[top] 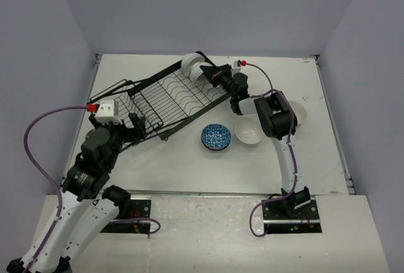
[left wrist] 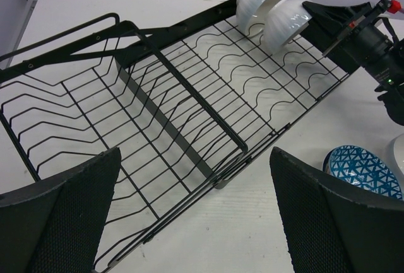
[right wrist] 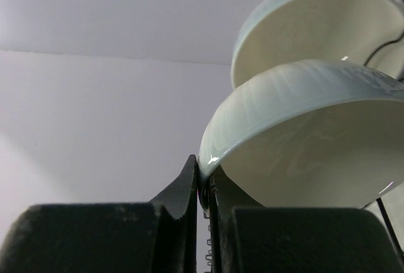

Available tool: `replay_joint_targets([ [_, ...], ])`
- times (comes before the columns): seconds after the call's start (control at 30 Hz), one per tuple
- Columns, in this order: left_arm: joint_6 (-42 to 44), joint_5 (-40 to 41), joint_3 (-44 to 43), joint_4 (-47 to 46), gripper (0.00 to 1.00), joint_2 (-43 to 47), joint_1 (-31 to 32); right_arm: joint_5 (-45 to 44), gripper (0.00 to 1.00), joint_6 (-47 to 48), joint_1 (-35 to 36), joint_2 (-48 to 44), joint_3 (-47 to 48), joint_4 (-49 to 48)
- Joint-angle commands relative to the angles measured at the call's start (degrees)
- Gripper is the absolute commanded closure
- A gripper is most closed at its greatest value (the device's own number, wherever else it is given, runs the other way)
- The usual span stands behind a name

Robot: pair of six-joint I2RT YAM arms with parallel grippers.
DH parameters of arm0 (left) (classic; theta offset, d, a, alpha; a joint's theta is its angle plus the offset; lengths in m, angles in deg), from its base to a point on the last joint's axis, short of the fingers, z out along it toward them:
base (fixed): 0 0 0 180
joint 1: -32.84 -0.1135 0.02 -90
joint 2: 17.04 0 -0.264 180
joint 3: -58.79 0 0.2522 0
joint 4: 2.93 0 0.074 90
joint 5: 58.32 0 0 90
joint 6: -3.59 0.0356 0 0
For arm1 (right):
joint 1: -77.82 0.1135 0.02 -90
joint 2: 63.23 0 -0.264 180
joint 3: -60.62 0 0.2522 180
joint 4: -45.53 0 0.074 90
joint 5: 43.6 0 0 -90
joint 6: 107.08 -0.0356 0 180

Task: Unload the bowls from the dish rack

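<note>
Looks over halfway: a blue bowl [top: 215, 137] and a white bowl [top: 248, 132] sit mid-tabletop, toward the right edge. Two rack bowls [left wrist: 260, 5] wait at the far-edge end of the dish rack [top: 170, 96]. Right hand [right wrist: 203, 185] is clenched on one's rim; left hand [left wrist: 199, 216] hangs released.

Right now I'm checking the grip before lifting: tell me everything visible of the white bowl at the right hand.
The white bowl looks like glossy ceramic, faintly ribbed outside. It stands on edge at the far end of the dish rack. The right hand is closed on its rim. A second white bowl stands right behind it.
</note>
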Motion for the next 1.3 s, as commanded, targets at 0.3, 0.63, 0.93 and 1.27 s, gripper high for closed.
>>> replay_joint_targets([
  [0.3,1.7,-1.09,1.0,-2.95,0.0,0.26,-0.54,7.12,1.0,-2.18,-0.68,-1.45,5.1,-24.45],
  [0.63,1.62,-0.13,0.91,-2.95,0.0,0.44,-0.71,18.35,1.0,3.87,-3.4,-26.37,-10.88,-18.93],
  [0.93,1.35,0.67,0.47,-2.6,0.0,0.52,-2.47,13.27,1.0,56.77,-2.19,-57.33,-13.48,55.69],
  [1.27,1.53,-1.09,0.47,-2.86,0.0,-0.44,-3.53,-23.98,1.0,71.99,3.89,-71.94,-12.66,104.63],
])
